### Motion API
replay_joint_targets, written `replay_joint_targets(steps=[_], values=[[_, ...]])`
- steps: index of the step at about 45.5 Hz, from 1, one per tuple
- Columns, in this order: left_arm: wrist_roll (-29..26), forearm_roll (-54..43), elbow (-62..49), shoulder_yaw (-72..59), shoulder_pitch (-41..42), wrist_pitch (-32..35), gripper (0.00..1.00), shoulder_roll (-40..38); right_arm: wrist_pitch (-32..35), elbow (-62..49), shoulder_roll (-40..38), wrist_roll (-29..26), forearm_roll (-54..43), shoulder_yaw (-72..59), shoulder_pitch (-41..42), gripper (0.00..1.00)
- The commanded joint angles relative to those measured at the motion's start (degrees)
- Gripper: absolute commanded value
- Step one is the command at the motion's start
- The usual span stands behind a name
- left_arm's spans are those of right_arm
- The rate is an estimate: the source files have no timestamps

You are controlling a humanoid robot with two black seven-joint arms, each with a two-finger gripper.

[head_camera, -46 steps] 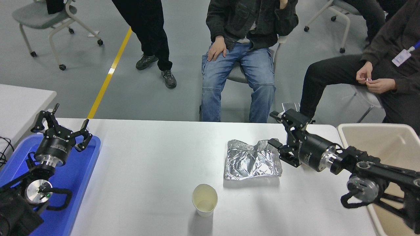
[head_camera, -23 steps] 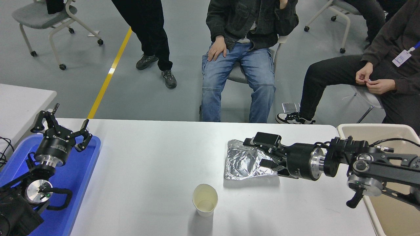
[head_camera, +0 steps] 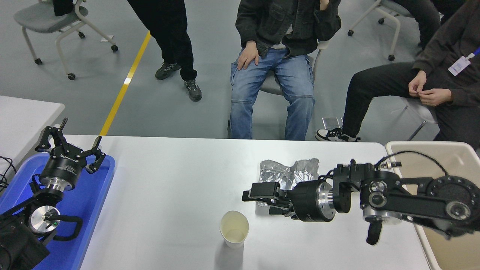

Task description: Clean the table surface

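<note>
Right gripper [head_camera: 262, 198] reaches in from three o'clock, well above the table [head_camera: 168, 195], its body turned sideways so the fingers point toward nine o'clock. It hangs over the near edge of the crumpled foil [head_camera: 287, 172], covering the sheet's front half; only the foil's far part shows beyond the wrist. Two fingers can be made out, one above the other, spread wide open.

The table fills the lower half of the view. On it are the foil, right of centre, and a paper cup [head_camera: 234, 228] standing upright toward six o'clock, just below and left of the fingertips, apart from them. A beige bin [head_camera: 442, 157] sits off the table's three o'clock end. The left gripper [head_camera: 71, 148] is parked at nine o'clock over a blue tray [head_camera: 93, 210], fingers spread wide and holding nothing. People sit beyond the twelve o'clock edge.

By my reading, the step in hand is picking up litter, with the foil or the cup as the target; nothing looks cleared yet. The next move calls for a firm pinch on the chosen item. The foil is thin and would likely deform or tear. Then a lift clear of the table and a swing toward three o'clock, probably to the bin, without tipping the cup.
</note>
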Motion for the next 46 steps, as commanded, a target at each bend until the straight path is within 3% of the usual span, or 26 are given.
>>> replay_joint_targets(steps=[1, 29, 46], values=[[0.0, 0.0, 0.0, 0.0, 0.0, 0.0, 1.00, 0.0, -0.3, -3.7, 4.4, -3.0, -3.8, -3.0, -0.5, 0.98], [0.0, 0.0, 0.1, 0.0, 0.0, 0.0, 1.00, 0.0, -2.1, -9.8, 11.8, -4.4, -5.6, -6.7, 0.3, 0.99], [0.0, 0.0, 0.0, 0.0, 0.0, 0.0, 1.00, 0.0, -5.9, -12.2, 14.7, -14.0, -5.5, -8.0, -0.3, 0.99]])
